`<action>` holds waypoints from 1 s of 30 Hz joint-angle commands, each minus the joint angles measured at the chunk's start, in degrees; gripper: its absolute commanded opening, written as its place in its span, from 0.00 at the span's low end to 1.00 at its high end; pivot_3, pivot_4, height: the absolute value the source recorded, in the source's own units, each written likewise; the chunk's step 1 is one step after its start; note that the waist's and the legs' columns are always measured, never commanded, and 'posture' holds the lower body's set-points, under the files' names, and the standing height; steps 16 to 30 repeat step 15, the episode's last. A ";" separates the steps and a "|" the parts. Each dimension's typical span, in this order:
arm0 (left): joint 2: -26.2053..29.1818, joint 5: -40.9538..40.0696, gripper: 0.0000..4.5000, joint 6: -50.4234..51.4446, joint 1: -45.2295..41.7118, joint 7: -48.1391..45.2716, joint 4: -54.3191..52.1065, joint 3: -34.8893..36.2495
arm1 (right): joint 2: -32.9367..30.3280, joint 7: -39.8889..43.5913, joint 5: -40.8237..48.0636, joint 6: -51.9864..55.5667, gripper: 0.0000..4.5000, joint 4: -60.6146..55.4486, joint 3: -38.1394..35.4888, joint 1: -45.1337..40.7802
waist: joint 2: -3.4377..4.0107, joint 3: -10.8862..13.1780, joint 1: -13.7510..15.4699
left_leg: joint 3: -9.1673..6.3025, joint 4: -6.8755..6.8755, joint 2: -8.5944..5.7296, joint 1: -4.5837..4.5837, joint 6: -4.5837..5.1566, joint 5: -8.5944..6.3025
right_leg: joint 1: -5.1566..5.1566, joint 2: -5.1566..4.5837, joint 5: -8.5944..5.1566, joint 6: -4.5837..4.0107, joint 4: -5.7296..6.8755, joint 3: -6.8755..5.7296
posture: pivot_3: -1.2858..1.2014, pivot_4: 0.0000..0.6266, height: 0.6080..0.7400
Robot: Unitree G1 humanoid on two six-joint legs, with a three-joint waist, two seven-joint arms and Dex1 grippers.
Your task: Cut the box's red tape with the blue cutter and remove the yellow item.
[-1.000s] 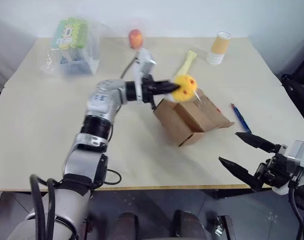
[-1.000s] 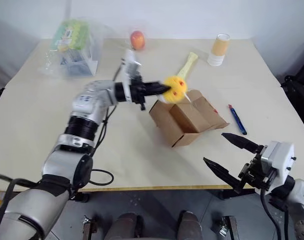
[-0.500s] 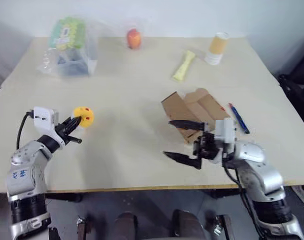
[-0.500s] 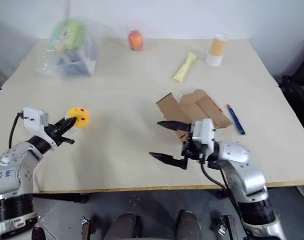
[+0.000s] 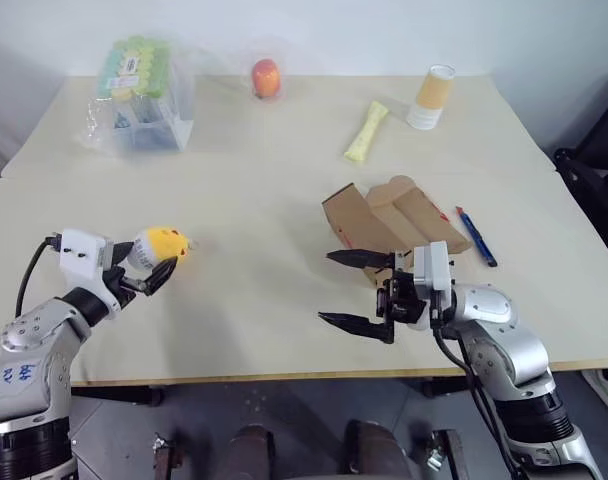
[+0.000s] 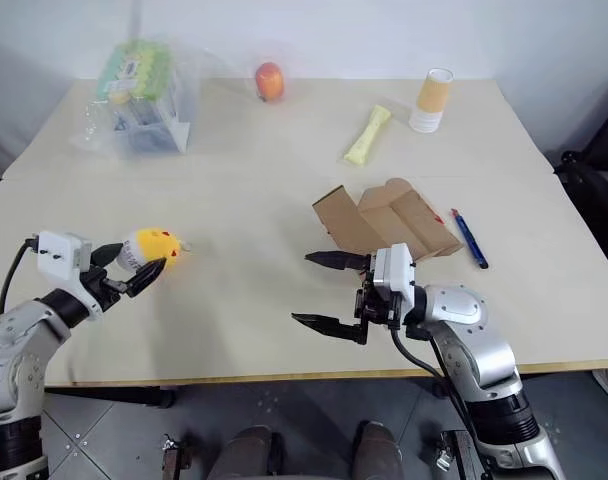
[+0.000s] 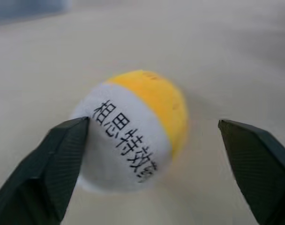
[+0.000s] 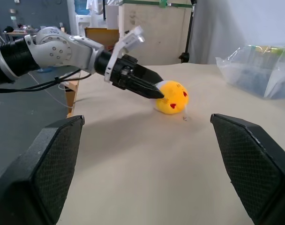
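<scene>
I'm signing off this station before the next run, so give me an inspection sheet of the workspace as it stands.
Surface: pale table, bare in the middle.
Job's things: box opened, flaps up; blue cutter lying beside it; yellow item resting on the table.
Clutter: clear bag, orange fruit, pale packet, paper cup along the far side.
Grippers: left gripper open around the yellow item; right gripper open, empty.
Cables: black cable at the left wrist.
Surroundings: white wall.
</scene>
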 commanded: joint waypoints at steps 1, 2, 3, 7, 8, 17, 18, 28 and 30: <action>5.63 -0.18 1.00 -6.97 7.60 -8.14 -1.04 5.41 | -5.03 1.43 3.20 1.59 1.00 -4.45 -5.88 2.76 | 0.00 0.00 -0.08 | 0.00 -0.03 0.01 0.00 -0.01 0.00 | 0.00 0.00 0.00 0.00 -0.01 -0.01 | 0.52 0.24 1.00; 6.83 0.56 1.00 -9.14 9.95 -9.55 -0.12 6.40 | -6.41 1.71 3.80 2.10 1.00 -4.87 -7.10 3.63 | 0.00 0.00 -0.08 | 0.02 -0.08 0.01 0.00 -0.01 -0.01 | -0.03 0.00 -0.01 -0.01 -0.06 -0.01 | 0.52 0.24 1.00; 7.85 0.72 1.00 -10.59 12.14 -10.94 0.93 7.41 | -7.71 1.86 4.23 2.48 1.00 -5.07 -8.27 4.47 | 0.00 0.00 -0.06 | 0.06 -0.16 0.01 0.03 -0.01 -0.01 | -0.02 0.00 0.00 -0.01 -0.13 -0.01 | 0.52 0.24 1.00; 8.69 -0.52 1.00 -15.58 17.54 -14.76 2.32 10.11 | -11.07 2.03 4.51 2.73 1.00 -4.47 -12.43 7.13 | 0.02 0.01 0.14 | 0.22 -0.21 0.02 0.03 0.01 -0.02 | 0.00 0.00 -0.01 -0.02 -0.37 0.00 | 0.52 0.24 1.00; 8.38 -0.62 1.00 -16.51 18.34 -14.88 2.04 10.65 | -11.94 2.19 4.12 2.31 1.00 -4.20 -13.78 8.23 | 0.02 0.01 0.35 | 0.22 -0.20 0.02 0.03 0.02 -0.02 | 0.02 0.00 -0.01 -0.02 -0.38 0.00 | 0.52 0.24 1.00; 6.84 -0.58 1.00 -19.85 21.65 -13.44 0.49 11.15 | -14.70 1.65 3.08 0.69 1.00 -2.66 -20.38 12.51 | 0.02 0.01 0.58 | 0.27 -0.20 0.03 0.03 0.09 -0.06 | 0.02 0.00 -0.01 -0.02 -0.43 0.03 | 0.52 0.24 1.00; 6.84 -0.58 1.00 -19.85 21.65 -13.44 0.49 11.15 | -14.70 1.65 3.08 0.69 1.00 -2.66 -20.38 12.51 | 0.02 0.01 0.58 | 0.27 -0.20 0.03 0.03 0.09 -0.06 | 0.02 0.00 -0.01 -0.02 -0.43 0.03 | 0.52 0.24 1.00; 6.84 -0.58 1.00 -19.85 21.65 -13.44 0.49 11.15 | -14.70 1.65 3.08 0.69 1.00 -2.66 -20.38 12.51 | 0.02 0.01 0.58 | 0.27 -0.20 0.03 0.03 0.09 -0.06 | 0.02 0.00 -0.01 -0.02 -0.43 0.03 | 0.52 0.24 1.00; 6.84 -0.58 1.00 -19.85 21.65 -13.44 0.49 11.15 | -14.70 1.65 3.08 0.69 1.00 -2.66 -20.38 12.51 | 0.02 0.01 0.58 | 0.27 -0.20 0.03 0.03 0.09 -0.06 | 0.02 0.00 -0.01 -0.02 -0.43 0.03 | 0.52 0.24 1.00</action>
